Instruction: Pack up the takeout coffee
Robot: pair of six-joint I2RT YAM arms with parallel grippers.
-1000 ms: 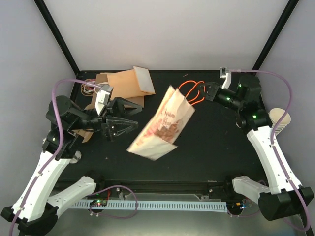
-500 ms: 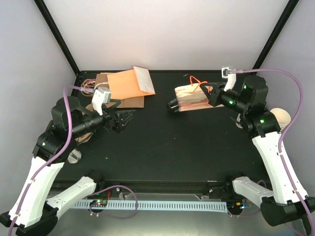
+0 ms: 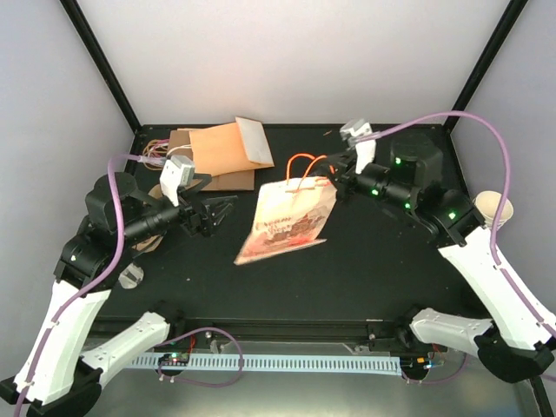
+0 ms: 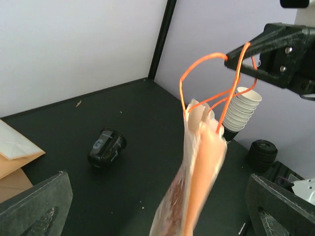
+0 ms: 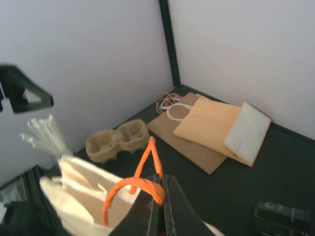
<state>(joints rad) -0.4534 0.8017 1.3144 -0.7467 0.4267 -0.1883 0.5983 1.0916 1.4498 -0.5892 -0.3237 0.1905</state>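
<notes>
Black matting covers the table (image 3: 373, 278), and no lone cream printed cup shows on it in any view, so I cannot tell where the takeout coffee sits. The nearest candidate is a dark cylinder (image 4: 106, 145) marked with a G, lying on its side beyond the bag in the left wrist view. The paper bag (image 3: 287, 221) hangs over mid-table from its orange handles (image 3: 306, 162), which the right gripper (image 3: 340, 181) pinches between closed fingers. Half a second ago that bag was bunched up at the far right. Now it has swung out toward the centre, its mouth looking barely parted. The left gripper (image 3: 217, 211) stays spread wide and empty, pointed at the bag from nearby. By my reading the bag is being shaken open for loading, and nothing is packed yet. A stack of nested cups (image 3: 493, 208) stands off the right edge. A cup carrier (image 5: 118, 140) and flat bags (image 3: 230, 148) lie toward the left.
</notes>
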